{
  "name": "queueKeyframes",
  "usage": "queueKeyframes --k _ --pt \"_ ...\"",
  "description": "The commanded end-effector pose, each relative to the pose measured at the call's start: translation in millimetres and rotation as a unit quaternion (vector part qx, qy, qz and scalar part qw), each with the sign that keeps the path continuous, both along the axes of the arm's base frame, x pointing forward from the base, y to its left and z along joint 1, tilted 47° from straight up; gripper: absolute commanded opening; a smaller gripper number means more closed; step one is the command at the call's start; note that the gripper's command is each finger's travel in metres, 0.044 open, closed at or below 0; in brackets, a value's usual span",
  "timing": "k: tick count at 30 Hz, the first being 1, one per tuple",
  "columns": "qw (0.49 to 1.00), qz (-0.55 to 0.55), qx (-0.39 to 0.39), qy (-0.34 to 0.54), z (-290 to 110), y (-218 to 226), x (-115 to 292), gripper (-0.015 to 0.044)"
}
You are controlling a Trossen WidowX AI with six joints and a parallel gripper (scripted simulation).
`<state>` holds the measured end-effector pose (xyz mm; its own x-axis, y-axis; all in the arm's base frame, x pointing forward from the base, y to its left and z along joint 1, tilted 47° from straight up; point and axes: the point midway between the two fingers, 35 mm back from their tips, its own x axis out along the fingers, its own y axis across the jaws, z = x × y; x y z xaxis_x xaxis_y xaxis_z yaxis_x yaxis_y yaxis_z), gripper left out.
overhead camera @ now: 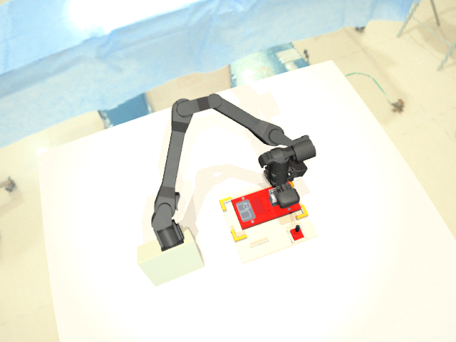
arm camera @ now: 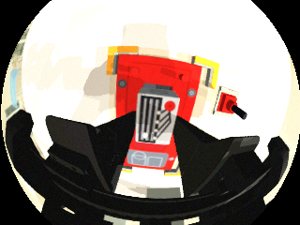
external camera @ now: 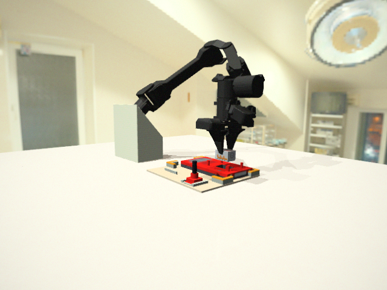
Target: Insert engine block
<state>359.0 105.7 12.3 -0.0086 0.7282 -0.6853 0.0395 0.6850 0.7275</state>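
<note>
White table [external camera: 94, 218] carries the red car body [external camera: 215, 167] on its board; above its far right end the gripper [external camera: 227, 146] clamps the grey engine block [external camera: 225, 154] (picked up, carried over), so lowering, seating and withdrawal remain

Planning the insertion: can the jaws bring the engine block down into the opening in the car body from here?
Probably yes: the gripper holds the engine block just above the car body, nothing visible between them.

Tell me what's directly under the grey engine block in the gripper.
The flat red car body on its beige board lies beneath the grey engine block. The block hides the spot directly under it in the wrist view.
</note>
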Motion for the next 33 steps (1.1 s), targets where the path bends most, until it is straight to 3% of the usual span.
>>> queueKeyframes --k 1,33 --pt "1.000 -0.007 0.002 0.006 1.0 0.5 0.0 0.0160" --pt "1.000 -0.009 0.002 0.009 -3.2 4.9 -0.3 0.0160"
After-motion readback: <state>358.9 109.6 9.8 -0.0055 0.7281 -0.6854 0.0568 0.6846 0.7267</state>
